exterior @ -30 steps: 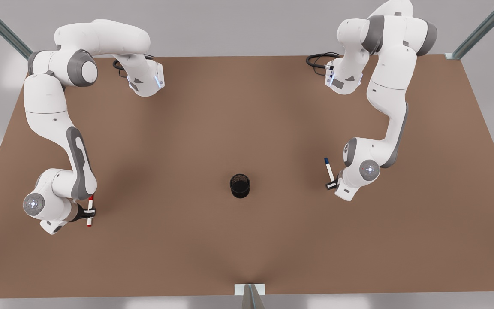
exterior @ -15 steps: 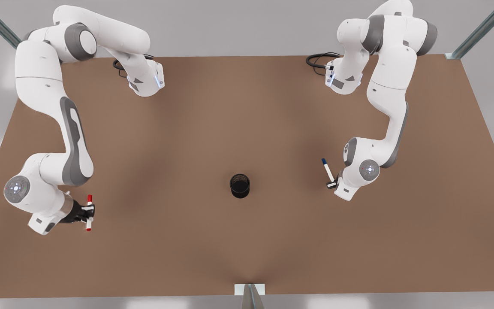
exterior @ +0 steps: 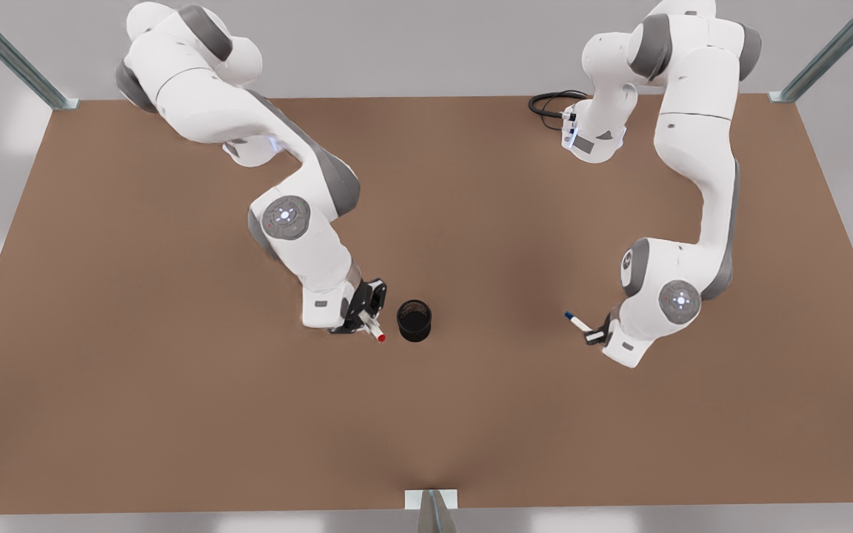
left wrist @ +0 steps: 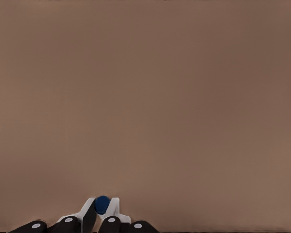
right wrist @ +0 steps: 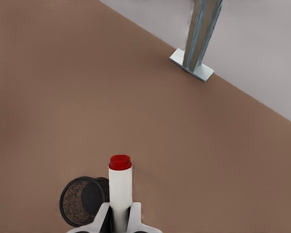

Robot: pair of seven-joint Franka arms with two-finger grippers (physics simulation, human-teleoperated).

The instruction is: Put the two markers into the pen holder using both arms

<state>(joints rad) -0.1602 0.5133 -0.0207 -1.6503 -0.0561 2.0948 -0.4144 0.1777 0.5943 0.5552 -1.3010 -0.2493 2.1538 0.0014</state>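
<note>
Blue marker [left wrist: 102, 204]: barrel hidden behind left gripper [left wrist: 101, 218] fingers. Red marker [right wrist: 120, 187]: lower barrel cut off at picture edge.

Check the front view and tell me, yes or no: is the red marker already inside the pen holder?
No. The red marker is clamped in the right gripper, just beside the pen holder, not inside it.

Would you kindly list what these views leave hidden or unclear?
- Blue marker, left wrist view: barrel hidden by the left gripper; just its end shows.
- Red marker, right wrist view: lower barrel cut off by the edge, between the right gripper fingers.
- Pen holder, front view: inside too dark.
</note>
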